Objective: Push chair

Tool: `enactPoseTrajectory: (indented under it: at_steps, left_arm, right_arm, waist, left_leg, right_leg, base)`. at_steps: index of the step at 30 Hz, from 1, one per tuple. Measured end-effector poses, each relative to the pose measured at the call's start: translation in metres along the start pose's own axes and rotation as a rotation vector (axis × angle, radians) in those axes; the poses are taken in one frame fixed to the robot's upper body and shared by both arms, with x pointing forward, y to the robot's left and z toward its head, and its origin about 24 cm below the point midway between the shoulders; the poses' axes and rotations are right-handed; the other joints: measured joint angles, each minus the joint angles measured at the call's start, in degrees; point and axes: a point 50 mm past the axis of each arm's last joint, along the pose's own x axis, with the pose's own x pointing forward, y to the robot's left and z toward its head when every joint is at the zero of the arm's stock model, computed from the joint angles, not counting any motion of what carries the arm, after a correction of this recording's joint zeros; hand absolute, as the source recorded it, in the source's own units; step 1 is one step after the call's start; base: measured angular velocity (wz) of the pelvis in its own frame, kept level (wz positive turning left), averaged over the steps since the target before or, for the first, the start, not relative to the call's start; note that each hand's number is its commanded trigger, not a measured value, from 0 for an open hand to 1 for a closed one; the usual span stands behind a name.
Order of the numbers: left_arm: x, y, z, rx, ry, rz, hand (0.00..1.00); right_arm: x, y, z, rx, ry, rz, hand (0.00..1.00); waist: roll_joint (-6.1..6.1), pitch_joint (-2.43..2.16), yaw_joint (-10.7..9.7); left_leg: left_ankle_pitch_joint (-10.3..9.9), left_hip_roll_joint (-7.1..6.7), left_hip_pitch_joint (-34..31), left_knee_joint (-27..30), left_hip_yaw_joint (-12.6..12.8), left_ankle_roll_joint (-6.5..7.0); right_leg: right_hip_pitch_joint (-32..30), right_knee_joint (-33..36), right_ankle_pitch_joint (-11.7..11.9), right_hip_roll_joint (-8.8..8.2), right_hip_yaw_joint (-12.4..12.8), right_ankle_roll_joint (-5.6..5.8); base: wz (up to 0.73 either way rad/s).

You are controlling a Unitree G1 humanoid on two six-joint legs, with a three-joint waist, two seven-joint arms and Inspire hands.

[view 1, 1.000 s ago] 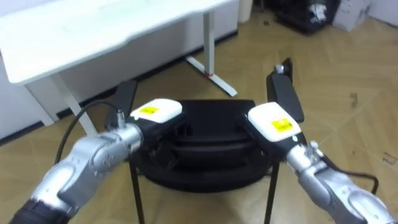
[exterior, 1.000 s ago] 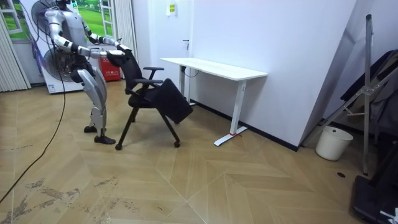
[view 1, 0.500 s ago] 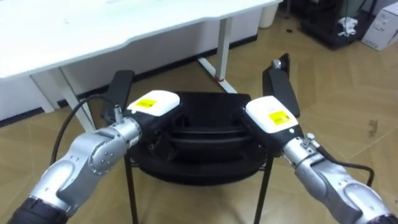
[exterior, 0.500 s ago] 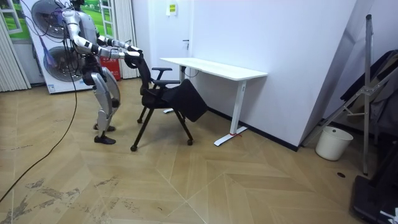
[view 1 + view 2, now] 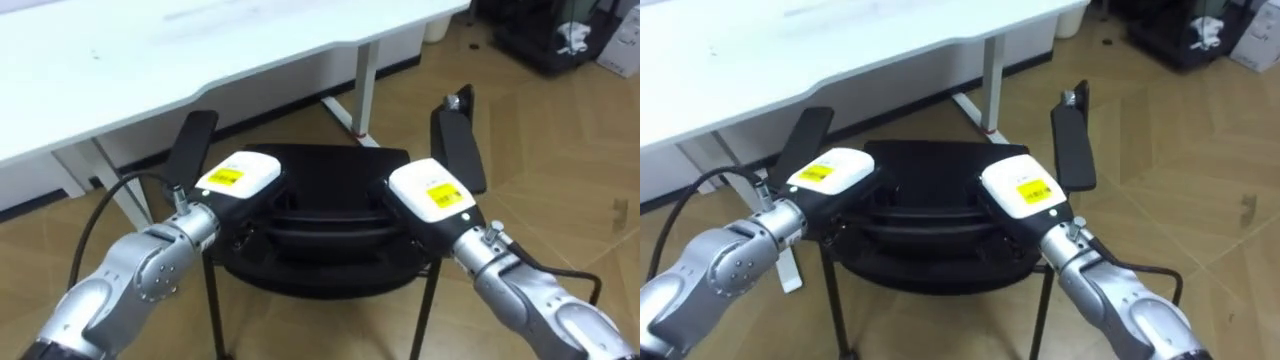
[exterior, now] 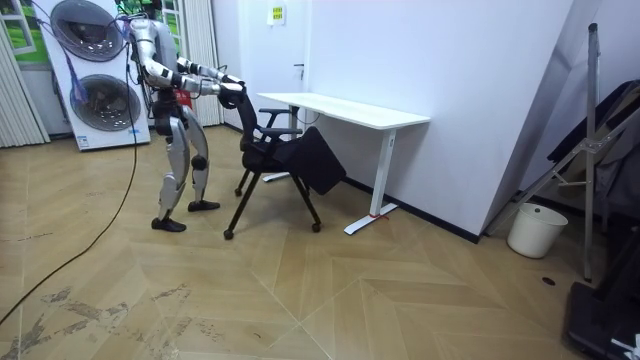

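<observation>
A black office chair (image 5: 330, 215) stands right before me, seen from above, with its armrests (image 5: 192, 143) out to both sides. My left hand (image 5: 238, 178) and right hand (image 5: 428, 190) rest on top of its backrest, one near each end, white backs up. The room view has me standing upright behind the chair (image 6: 285, 160), both arms stretched forward to its backrest (image 6: 238, 95). The chair's front reaches the near end of the white desk (image 6: 345, 110).
The white desk (image 5: 150, 50) runs across just beyond the chair, its leg and foot (image 5: 345, 115) close to the seat. Stacked round-door appliances (image 6: 95, 70) stand behind me. A white bin (image 6: 527, 230) and dark gear (image 6: 600, 320) sit far off on the room view's right.
I have stepped forward and the chair has rolled toward the desk, to the room view's right. Both hands have stayed on the backrest.
</observation>
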Motion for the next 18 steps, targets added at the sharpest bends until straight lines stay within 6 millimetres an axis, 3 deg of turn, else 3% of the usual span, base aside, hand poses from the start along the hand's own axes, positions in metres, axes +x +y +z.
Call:
enactPoseTrajectory:
  at_steps: [5,6,10,13,14,15,16,18]
  left_arm:
    - [0.0016,0.0026,0.0015,0.001,-0.008,0.013,1.0]
    - [0.0019,0.0028,0.0019,-0.004,-0.009,0.015,1.0]
    - [0.0019,0.0039,0.0014,-0.013,-0.018,0.011,1.0]
    - [0.0034,0.0038,0.0033,-0.002,-0.022,0.014,1.0]
    - [0.0029,0.0038,0.0027,0.002,-0.024,0.01,1.0]
    - [0.0017,0.0052,0.0013,0.011,-0.027,0.016,1.0]
    - [0.0012,0.0052,0.0006,0.015,-0.026,0.018,1.0]
    - [-0.0008,0.0029,-0.0031,0.022,-0.02,0.008,1.0]
  right_arm:
    - [0.0,-0.0035,-0.0015,-0.02,-0.004,-0.009,1.0]
    - [0.0,-0.0045,-0.0019,-0.024,-0.006,-0.01,1.0]
    - [-0.0007,-0.0039,-0.0026,-0.016,-0.007,-0.007,1.0]
    - [-0.0022,-0.0017,-0.004,-0.007,0.002,-0.006,1.0]
    - [-0.0027,0.0002,-0.0029,-0.002,0.003,-0.004,1.0]
    - [-0.0021,-0.0001,-0.0015,-0.003,0.0,-0.011,1.0]
    - [-0.0019,0.0,-0.0008,-0.004,-0.003,-0.011,1.0]
    - [-0.0022,0.0032,0.0033,-0.004,-0.013,-0.003,1.0]
  waist:
    - [-0.4,0.53,-0.28]
    - [-0.42,0.59,-0.37]
    - [-0.26,0.84,-0.08]
    - [0.73,1.47,-0.31]
    - [1.61,1.74,-0.4]
    - [1.79,1.82,-0.1]
    - [1.79,1.81,-0.02]
    - [1.98,1.85,-0.45]
  left_leg:
    - [-2.0,-1.89,1.62,-0.22,0.73,1.01]
    - [-2.79,-2.43,1.88,0.16,0.92,1.36]
    - [-5.37,-2.33,3.06,1.77,1.17,2.02]
    - [-6.67,-1.45,5.19,1.25,-0.81,2.33]
    - [-7.52,-0.78,5.86,0.75,-1.62,2.76]
    - [-7.72,-0.38,6.3,-0.01,-1.87,2.67]
    - [-7.73,-0.27,6.79,-0.53,-2.04,2.63]
    - [-7.97,-0.21,9.41,-2.61,-4.04,1.91]
  right_leg:
    - [-4.56,13.94,-0.23,-4.54,0.64,0.83]
    - [-5.9,17.54,0.33,-5.5,1.72,1.75]
    - [-6.46,21.48,2.79,-6.42,1.66,2.1]
    - [-7.55,24.39,8.23,-5.09,2.87,2.03]
    - [-9.81,26.41,8.07,-3.64,5.15,2.31]
    - [-12.94,25.7,5.38,-1.87,6.97,2.12]
    - [-14.28,24.81,4.45,-1.05,7.46,1.74]
    - [-18.79,15.73,3.9,2.24,10.13,0.95]
  base:
    - [0.03]
    - [0.0]
    - [-0.04]
    - [0.12]
    - [0.03]
    - [0.06]
    - [0.14]
    - [0.42]
